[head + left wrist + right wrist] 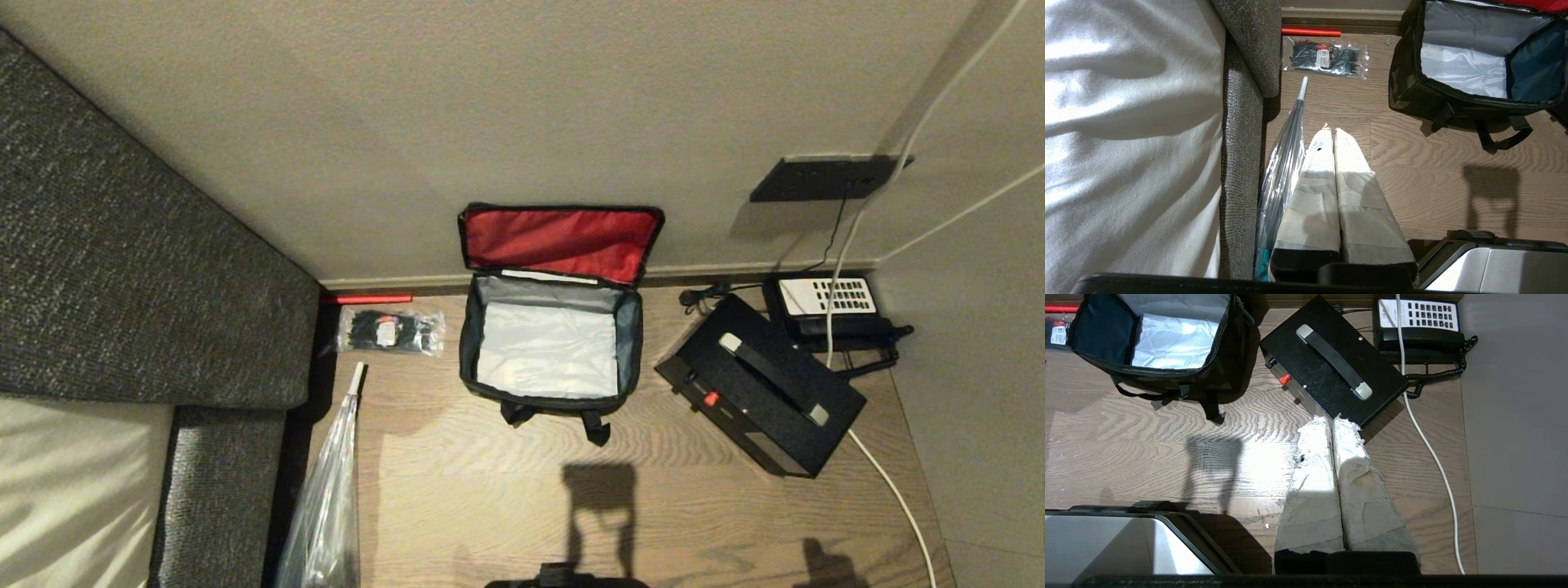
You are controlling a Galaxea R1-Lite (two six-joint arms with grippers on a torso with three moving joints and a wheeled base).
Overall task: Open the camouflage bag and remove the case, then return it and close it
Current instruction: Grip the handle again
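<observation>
a black telephone [824, 314] with a white keypad sits on the wood floor [490, 474] by the wall, a white cable [890, 482] trailing past it. a clear packet of black cable ties [390, 331] lies near a red tube [366, 299], a folded transparent umbrella [326, 498] and a grey sofa [122, 245].

The bag [549, 347] stands on the floor [490, 482] against the wall [490, 122], its lid [562, 241] leaning back on the wall. To its right, apart from it, lies the case [759, 384], handle up; behind the case, in the corner, sits a telephone [829, 309]. To the bag's left lies a packet of cable ties [392, 331], then a sofa [122, 269]. An umbrella [326, 498] lies along the sofa's edge
</observation>
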